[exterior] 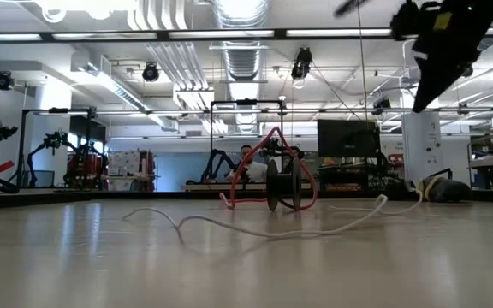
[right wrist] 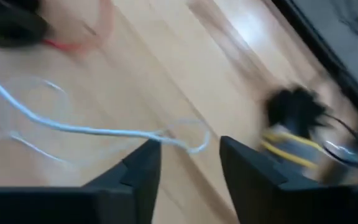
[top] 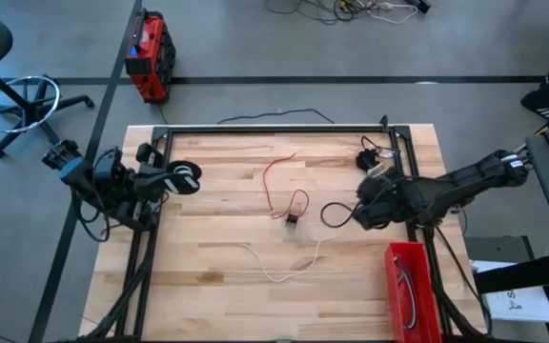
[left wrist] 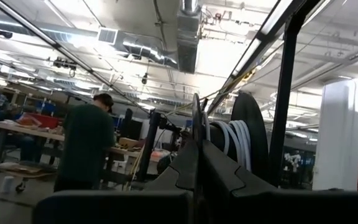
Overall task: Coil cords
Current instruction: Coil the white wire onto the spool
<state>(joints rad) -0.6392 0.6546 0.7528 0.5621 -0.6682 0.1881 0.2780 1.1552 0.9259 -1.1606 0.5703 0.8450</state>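
A red cord (top: 282,181) lies in loose loops mid-table, ending at a small dark spool (top: 292,219). The white cord (top: 284,265) trails along the wood nearer the front, and a black loop (top: 334,215) of my right arm's own cable hangs right of the small spool. My right gripper (top: 358,214) hangs open above the table beside that loop. In its wrist view its fingers (right wrist: 143,163) stand apart over the white cord (right wrist: 104,130), touching nothing. At the table's left edge, my left gripper (top: 172,178) is shut on a black spool (left wrist: 241,140) wound with white cord. My left gripper pinches the spool's thin black flange (left wrist: 196,121) between its two fingers. The spool stands on edge past the fingertips, with the white windings (left wrist: 232,140) beside the flange. It is held above the table's left edge.
A small black bundle with a yellow band (top: 370,157) sits at the far right of the table, inside the black frame rail (top: 274,128). A red bin (top: 410,286) holding a cord stands at the near right. A person works in the room beyond the table.
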